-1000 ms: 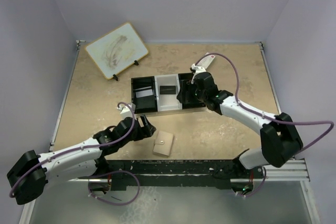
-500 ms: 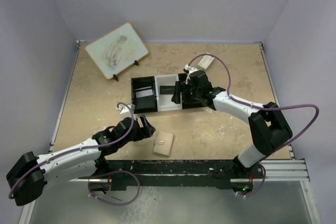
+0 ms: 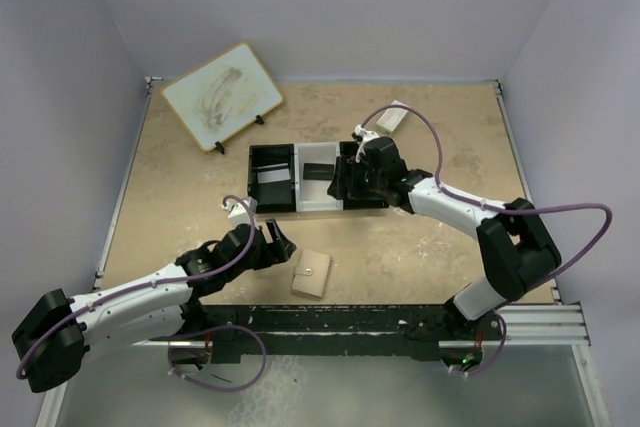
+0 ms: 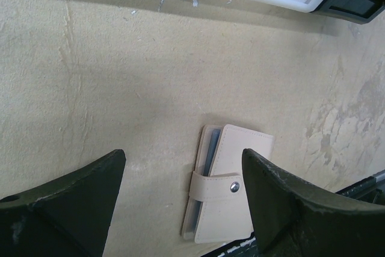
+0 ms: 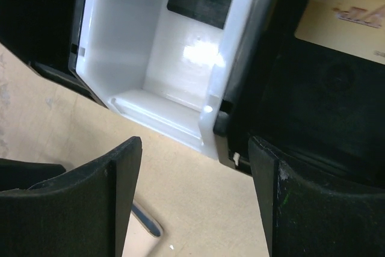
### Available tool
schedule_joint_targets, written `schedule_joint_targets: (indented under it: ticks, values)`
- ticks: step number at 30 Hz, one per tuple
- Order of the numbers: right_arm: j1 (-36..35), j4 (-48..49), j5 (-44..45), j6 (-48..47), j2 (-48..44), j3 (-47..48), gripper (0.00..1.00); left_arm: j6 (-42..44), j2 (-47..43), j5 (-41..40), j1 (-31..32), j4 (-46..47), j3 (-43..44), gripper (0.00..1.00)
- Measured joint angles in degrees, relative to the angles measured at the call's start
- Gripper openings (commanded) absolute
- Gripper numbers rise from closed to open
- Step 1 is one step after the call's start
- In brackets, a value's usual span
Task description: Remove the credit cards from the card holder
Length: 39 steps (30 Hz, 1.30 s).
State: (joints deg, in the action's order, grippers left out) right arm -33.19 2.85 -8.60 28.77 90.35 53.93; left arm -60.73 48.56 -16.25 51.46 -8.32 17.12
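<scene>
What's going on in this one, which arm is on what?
The left gripper hovers open and empty close to the card holder, which lies closed on the table with its tab snapped. The right gripper, also open and empty, hangs over the near wall of the three-part tray. Each compartment holds one card: a pale card, a black card and a tan card. Whether any cards remain inside the holder cannot be seen.

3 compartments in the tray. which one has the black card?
The middle compartment, the only white one; the black card lies in it. The left compartment is black and holds a pale card; the right compartment is black too.
</scene>
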Motion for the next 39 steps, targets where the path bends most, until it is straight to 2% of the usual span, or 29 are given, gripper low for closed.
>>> schedule_joint_targets:
  ticks: [4, 10, 12, 17, 22, 31, 39]
  values:
    - [0.0, -1.0, 3.2, 0.2, -6.1, -3.0, 0.73, 0.0, -0.2, 0.0, 0.0, -0.2, 0.0, 0.76]
    - [-1.6, 0.0, 4.6, 2.9, -18.4, -9.2, 0.66, 1.1, 0.4, 1.8, 0.0, 1.5, 0.0, 0.63]
    - [-4.3, 1.1, 4.7, 5.8, -20.1, -12.5, 0.63, 2.1, 2.0, 3.9, 0.0, 2.6, 0.1, 0.58]
    - [-13.5, 6.3, 4.0, 17.5, -20.8, -23.8, 0.57, 5.9, 7.0, 6.5, 1.7, 1.6, 3.6, 0.59]
    - [-16.3, 11.0, 3.0, 27.5, -20.9, -33.0, 0.53, 10.3, 10.7, 2.2, 9.6, -2.4, 11.8, 0.56]
    - [-17.2, 14.7, 6.3, 38.0, -25.1, -36.7, 0.50, 14.5, 26.9, -10.6, 22.6, -12.3, 24.3, 0.49]
    - [-17.2, 16.7, 7.2, 41.3, -26.5, -40.1, 0.50, 15.5, 33.0, -14.2, 24.2, -16.1, 24.8, 0.48]
